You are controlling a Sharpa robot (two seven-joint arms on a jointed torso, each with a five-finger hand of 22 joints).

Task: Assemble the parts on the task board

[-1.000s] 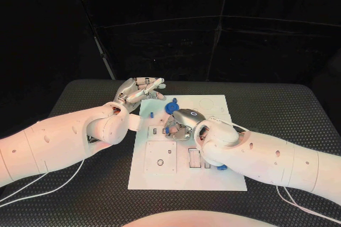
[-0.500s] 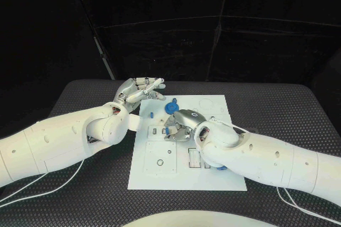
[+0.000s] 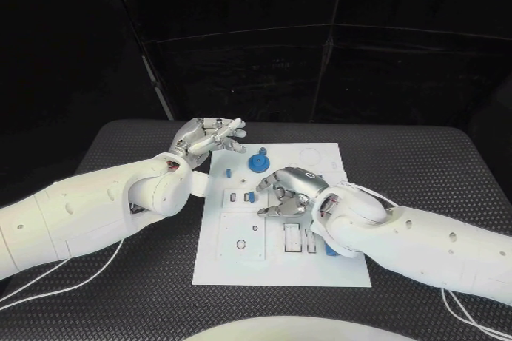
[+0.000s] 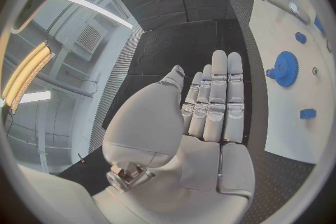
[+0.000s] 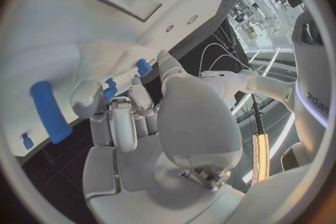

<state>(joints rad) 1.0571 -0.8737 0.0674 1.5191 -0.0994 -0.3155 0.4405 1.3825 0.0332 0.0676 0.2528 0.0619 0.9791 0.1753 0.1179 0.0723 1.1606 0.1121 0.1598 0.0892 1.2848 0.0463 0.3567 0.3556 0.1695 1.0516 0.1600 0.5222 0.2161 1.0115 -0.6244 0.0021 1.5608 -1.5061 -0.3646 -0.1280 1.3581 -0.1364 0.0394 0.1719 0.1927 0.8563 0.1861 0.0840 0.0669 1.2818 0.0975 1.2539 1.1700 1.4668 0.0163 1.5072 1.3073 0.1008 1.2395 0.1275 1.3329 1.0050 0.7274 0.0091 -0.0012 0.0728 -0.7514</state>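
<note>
Several blue parts sit on the white task board (image 3: 280,271) at the middle of the black table (image 3: 427,163).
A blue gear (image 3: 258,162) lies near the board's far end, a small blue block (image 3: 227,173) just beside it. The right hand (image 3: 288,194) hovers over the board's middle, fingers loosely curled, holding nothing. The left hand (image 3: 207,138) is raised off the board's far left corner, fingers straight, empty.
</note>
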